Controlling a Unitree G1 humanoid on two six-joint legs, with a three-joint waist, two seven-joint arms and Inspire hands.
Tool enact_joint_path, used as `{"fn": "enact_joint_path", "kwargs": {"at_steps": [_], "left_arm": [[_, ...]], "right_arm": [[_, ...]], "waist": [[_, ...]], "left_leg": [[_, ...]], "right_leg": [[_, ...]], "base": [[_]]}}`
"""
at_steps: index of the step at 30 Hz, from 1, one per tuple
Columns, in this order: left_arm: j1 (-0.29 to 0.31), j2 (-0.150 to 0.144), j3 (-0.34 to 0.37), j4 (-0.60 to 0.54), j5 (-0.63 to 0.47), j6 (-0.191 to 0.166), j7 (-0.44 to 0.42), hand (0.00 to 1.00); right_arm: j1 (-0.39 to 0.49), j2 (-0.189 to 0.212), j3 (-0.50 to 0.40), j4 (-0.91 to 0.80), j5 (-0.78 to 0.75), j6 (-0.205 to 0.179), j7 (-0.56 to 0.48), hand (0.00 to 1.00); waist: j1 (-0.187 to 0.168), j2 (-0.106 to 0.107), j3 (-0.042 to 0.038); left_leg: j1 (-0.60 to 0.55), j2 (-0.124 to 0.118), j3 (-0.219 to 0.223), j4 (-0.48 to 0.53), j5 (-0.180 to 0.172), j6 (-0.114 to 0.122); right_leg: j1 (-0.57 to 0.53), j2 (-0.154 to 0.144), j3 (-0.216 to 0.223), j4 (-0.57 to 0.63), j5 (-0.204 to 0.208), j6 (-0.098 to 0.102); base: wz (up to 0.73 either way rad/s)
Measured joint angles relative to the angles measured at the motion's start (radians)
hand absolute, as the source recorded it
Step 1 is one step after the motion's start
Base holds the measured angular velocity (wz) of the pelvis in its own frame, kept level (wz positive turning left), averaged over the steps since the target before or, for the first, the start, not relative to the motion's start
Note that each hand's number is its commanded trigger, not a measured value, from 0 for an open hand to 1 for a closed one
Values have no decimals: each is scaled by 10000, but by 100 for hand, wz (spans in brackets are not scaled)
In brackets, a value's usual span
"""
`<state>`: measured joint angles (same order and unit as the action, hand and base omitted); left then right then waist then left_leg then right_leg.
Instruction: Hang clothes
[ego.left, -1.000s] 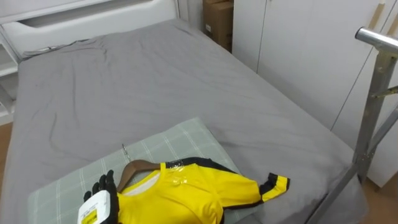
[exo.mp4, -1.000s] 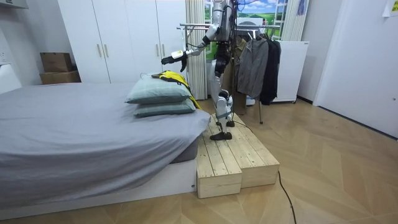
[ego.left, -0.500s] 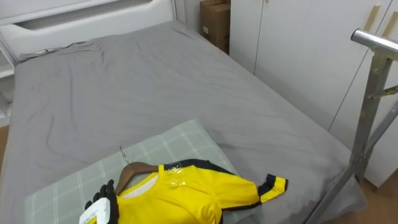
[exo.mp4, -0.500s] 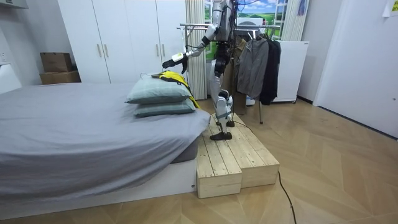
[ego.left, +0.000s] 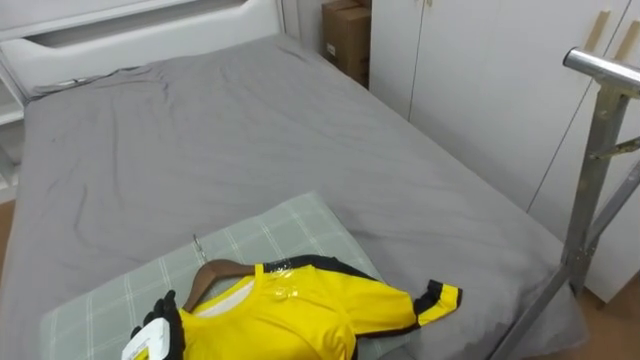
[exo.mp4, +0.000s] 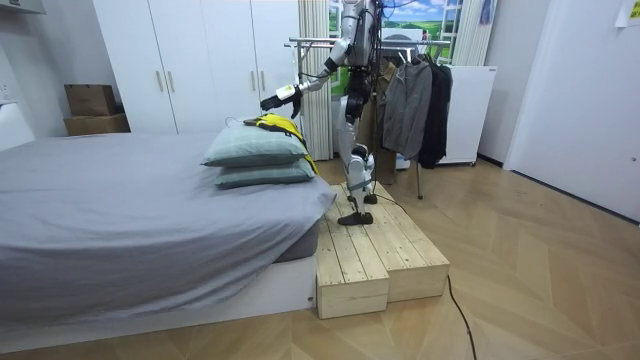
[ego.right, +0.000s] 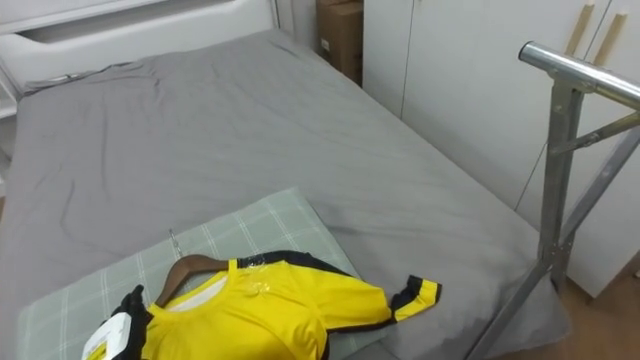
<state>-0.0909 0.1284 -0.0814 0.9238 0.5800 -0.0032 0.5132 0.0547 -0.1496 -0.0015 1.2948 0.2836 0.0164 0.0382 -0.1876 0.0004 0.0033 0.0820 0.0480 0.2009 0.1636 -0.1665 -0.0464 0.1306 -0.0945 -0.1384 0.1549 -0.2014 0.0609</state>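
The left hand (ego.left: 158, 320) sits at the bottom left of the eye views. Its dark fingers are loose and a bit spread, and they hold nothing. In the room view it floats just above the yellow shirt (ego.left: 310, 312), not touching it. The shirt lies on a checked pillow (ego.left: 275, 232) at the robot's end of the grey bed (ego.left: 250, 130). A brown hanger (ego.left: 216, 271) is inside the shirt's neck, just beside the fingers.

The eye views let you see the hanger, its thin metal hook (ego.left: 197, 246) and a box (ego.left: 346, 40) by the white cupboards (ego.left: 480, 90). The room view shows other things. The robot stands on a wooden step (exo.mp4: 375, 250) by the bed. A second pillow (exo.mp4: 262, 175) lies under the first. Dark coats (exo.mp4: 415, 105) hang on the rack (ego.left: 598, 140) beside the robot.

A second ago more of the hand showed, with its fingers higher up over the pillow. Now it has slid lower, closer to the robot. The shirt and hanger have not moved.

The hook points away from the robot, up the bed. The shirt runs long from its neck back toward the robot, and one sleeve (ego.left: 438, 297) with a black cuff sticks out to the robot's right
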Motion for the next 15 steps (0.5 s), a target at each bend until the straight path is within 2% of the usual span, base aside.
{"fn": "enact_joint_path", "kwargs": {"at_steps": [4, 9, 11, 15], "left_arm": [[-32, 0, 0, -25, -8, 5, -3, 0], [-448, 38, 28, -31, -12, 100, -48, 0], [-660, 44, 77, -30, -12, 155, -62, 0], [-716, 39, 116, -30, -12, 198, -83, 0]], "right_arm": [[-2, -1, -2, -6, 5, 59, -21, 0], [-4, 10, -28, 19, 80, 104, -31, 0], [-15, 10, -28, 30, 304, 238, -38, 0], [34, 17, -5, 39, 595, 290, -40, 0]], "waist": [[-5, 1, 0], [-10, -10, -2], [1, -17, -8], [10, -32, -23]], "left_leg": [[-6, 0, 0, 3, 0, 0], [-18, 7, -9, 0, 0, 0], [4, 7, -14, 1, 0, 0], [22, 12, -17, 10, 0, 0]], "right_leg": [[-3, 2, -5, -6, 0, 0], [75, 6, -51, -6, 1, 0], [96, 5, -73, -10, 1, -1], [119, 6, -77, -14, 2, -2]], "base": [[0], [2], [0], [0]]}}
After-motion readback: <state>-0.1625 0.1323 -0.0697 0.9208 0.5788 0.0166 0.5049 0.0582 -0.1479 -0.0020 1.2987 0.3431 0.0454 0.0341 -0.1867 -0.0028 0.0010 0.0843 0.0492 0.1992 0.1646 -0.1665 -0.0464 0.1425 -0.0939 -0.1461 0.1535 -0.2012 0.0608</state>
